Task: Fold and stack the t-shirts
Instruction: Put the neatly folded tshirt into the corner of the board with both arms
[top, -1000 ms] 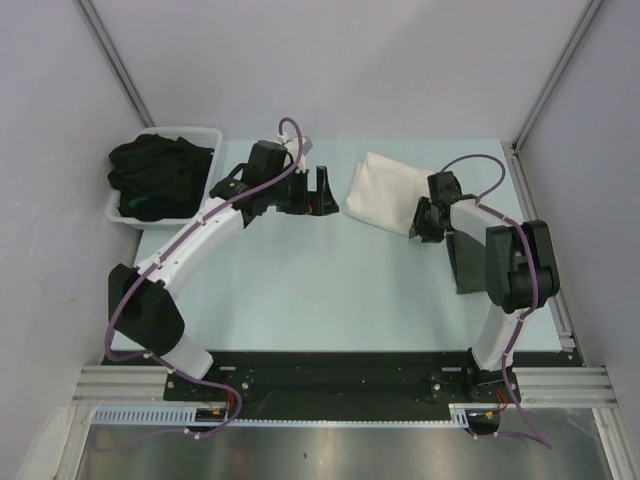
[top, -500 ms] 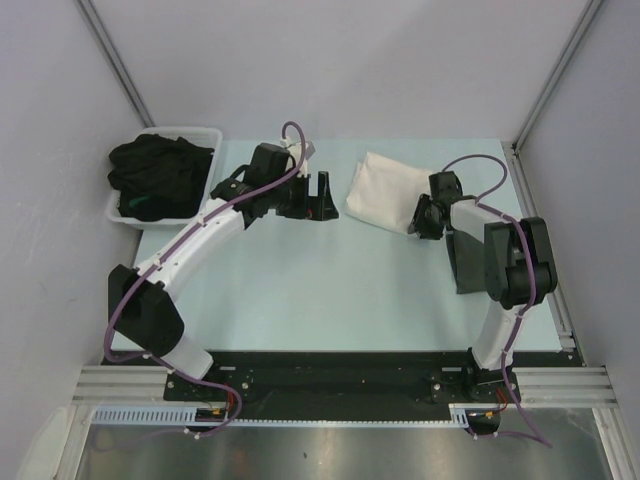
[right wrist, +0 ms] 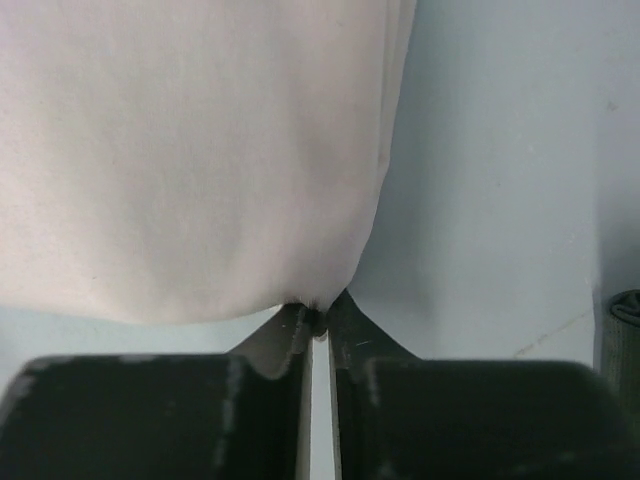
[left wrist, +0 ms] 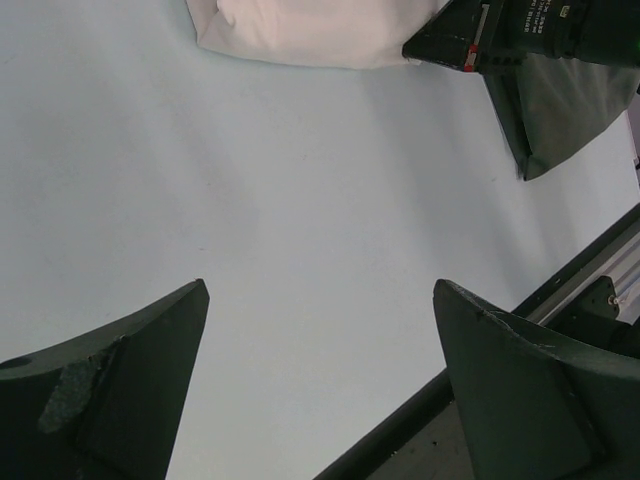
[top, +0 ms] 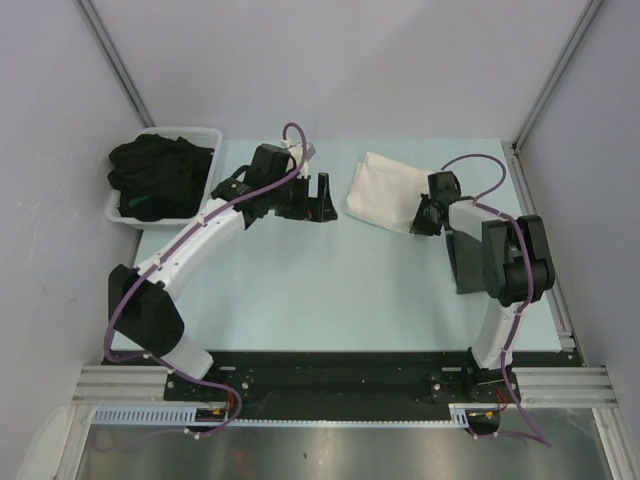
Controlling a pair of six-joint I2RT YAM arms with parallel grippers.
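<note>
Progress, early: folded cream-white cloth t-shirt (top: 385,190) lies far right on the pale blue table (top: 330,290), its near corner pinched in the closed right gripper (right wrist: 318,322). Left gripper (left wrist: 320,295) hangs spread, empty. Black t-shirts (top: 160,175) lie heaped, unfolded, in the white plastic tub (top: 190,132).

2 white-and-black arms (top: 195,240), purple cables (top: 472,159)

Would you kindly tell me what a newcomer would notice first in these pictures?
The folded cream-white t-shirt at the far middle of the pale table stands out, its near corner pinched in the shut right claw. At far left, a white tub holds a heap of black t-shirts. The left claw hangs open over bare table between them.
</note>
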